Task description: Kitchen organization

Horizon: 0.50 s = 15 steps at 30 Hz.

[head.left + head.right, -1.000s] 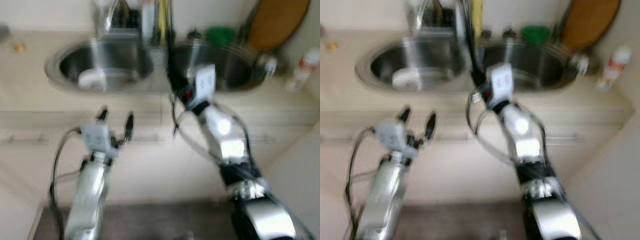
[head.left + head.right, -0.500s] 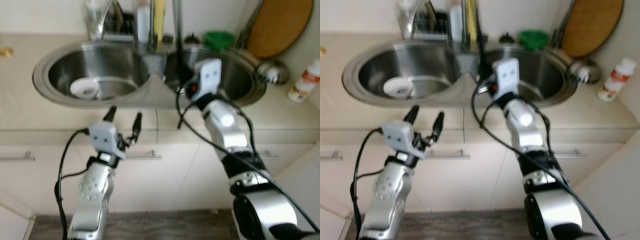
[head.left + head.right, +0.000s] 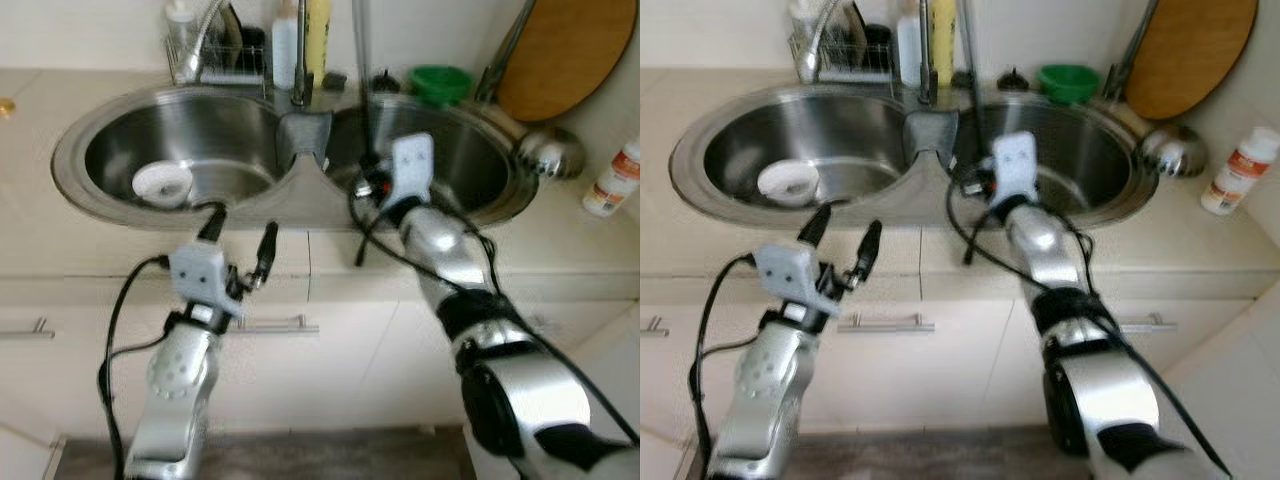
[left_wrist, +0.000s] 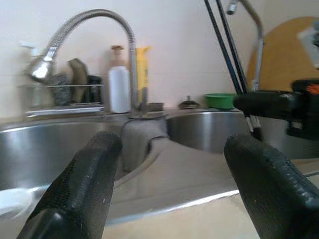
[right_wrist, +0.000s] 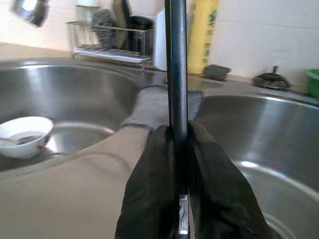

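Note:
My right gripper (image 3: 367, 184) is shut on thin black sticks (image 3: 360, 80) that look like chopsticks and stand upright over the sink's middle divider. In the right wrist view the sticks (image 5: 176, 74) rise between my pressed fingers (image 5: 149, 189). A grey cloth (image 3: 303, 135) lies draped on the divider. A white bowl (image 3: 162, 183) sits in the left basin (image 3: 120, 150). My left gripper (image 3: 240, 232) is open and holds nothing, level with the counter's front edge; its wrist view looks between its fingers (image 4: 84, 184) toward the faucet (image 4: 99, 20).
Behind the sink stand a wire rack with scrubbers (image 3: 215, 55), a white bottle and a yellow bottle (image 3: 318, 25). A green bowl (image 3: 443, 82), a round wooden board (image 3: 560, 55), a steel ladle (image 3: 550, 155) and a labelled bottle (image 3: 612, 180) are at the right. Cabinet handle (image 3: 275, 325) below.
The head view has gone from blurred to steady and shifted slightly over the sink. Both grippers keep much the same pose; the right stays shut on the sticks.

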Available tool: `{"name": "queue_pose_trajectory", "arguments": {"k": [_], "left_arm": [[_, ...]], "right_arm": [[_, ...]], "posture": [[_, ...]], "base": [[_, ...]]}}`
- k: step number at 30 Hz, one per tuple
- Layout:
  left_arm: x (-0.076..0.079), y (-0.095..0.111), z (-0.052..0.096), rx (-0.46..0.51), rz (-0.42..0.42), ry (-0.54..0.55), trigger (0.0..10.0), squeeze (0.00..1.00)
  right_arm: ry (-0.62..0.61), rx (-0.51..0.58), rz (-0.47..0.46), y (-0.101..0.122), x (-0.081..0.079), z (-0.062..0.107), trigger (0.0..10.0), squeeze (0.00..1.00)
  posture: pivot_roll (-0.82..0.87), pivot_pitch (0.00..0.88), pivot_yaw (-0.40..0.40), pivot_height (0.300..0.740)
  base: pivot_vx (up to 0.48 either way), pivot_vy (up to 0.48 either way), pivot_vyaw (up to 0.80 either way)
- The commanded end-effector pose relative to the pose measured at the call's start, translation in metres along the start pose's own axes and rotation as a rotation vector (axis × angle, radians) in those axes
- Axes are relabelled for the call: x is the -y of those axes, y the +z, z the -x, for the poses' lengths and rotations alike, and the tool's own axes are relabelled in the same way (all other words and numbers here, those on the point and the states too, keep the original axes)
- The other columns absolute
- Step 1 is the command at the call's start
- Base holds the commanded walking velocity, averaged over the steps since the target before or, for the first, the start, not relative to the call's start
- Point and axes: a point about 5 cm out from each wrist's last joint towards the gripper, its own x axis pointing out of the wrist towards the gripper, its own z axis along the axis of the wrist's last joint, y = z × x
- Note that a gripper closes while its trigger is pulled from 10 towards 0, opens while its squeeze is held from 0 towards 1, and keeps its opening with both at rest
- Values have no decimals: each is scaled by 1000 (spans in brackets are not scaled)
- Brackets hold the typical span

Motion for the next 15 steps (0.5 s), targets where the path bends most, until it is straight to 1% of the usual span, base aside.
{"name": "queue_pose_trajectory", "arguments": {"k": [1,3,6,11,13,15], "left_arm": [[6,2,-1,10,12,-27,10000,0],[9,2,-1,9,17,-41,10000,0],[10,2,-1,9,20,-47,10000,0],[12,2,-1,5,26,-61,10000,0],[15,1,0,2,34,-78,10000,0],[16,1,0,1,36,-83,10000,0]], "right_arm": [[-65,-23,0,2,16,-1,10000,0],[-89,-33,-2,8,22,-5,10000,0],[-99,-32,0,13,23,-8,10000,0],[-110,-64,-3,12,24,-10,10000,0],[-115,-112,-4,5,24,-9,10000,0],[-115,-125,-6,3,23,-9,10000,0]], "posture": [[59,0,-71,740],[59,0,-71,740],[59,0,-71,740],[64,0,-75,740],[66,2,-74,740],[66,2,-74,740]], "base": [[0,0,0],[0,0,0],[0,0,0],[0,0,0],[0,0,0],[0,0,0]]}}
